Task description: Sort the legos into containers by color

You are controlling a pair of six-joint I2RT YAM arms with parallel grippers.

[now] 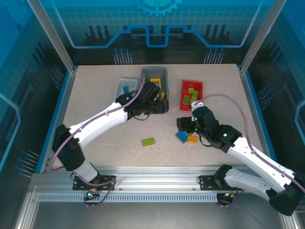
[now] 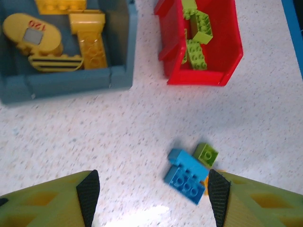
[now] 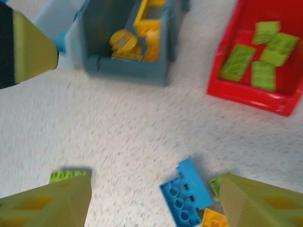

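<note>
Yellow legos (image 2: 78,40) lie in the dark grey container (image 1: 155,78), and lime legos (image 1: 189,95) lie in the red container (image 1: 192,85). The white container (image 1: 123,86) stands left of the grey one. On the table, a blue lego (image 1: 181,136), an orange lego (image 1: 192,139) and a small lime lego (image 2: 205,154) sit together. A lone lime lego (image 1: 148,141) lies further left. My left gripper (image 1: 159,93) is open and empty at the grey container. My right gripper (image 1: 185,126) is open above the blue lego (image 3: 185,198), with nothing between its fingers (image 3: 258,203).
The three containers stand close together at the back middle of the table. Blue raised edges (image 1: 62,114) border the table left and right. Both arms reach toward the middle, the left gripper's finger (image 3: 31,49) showing near the white container in the right wrist view.
</note>
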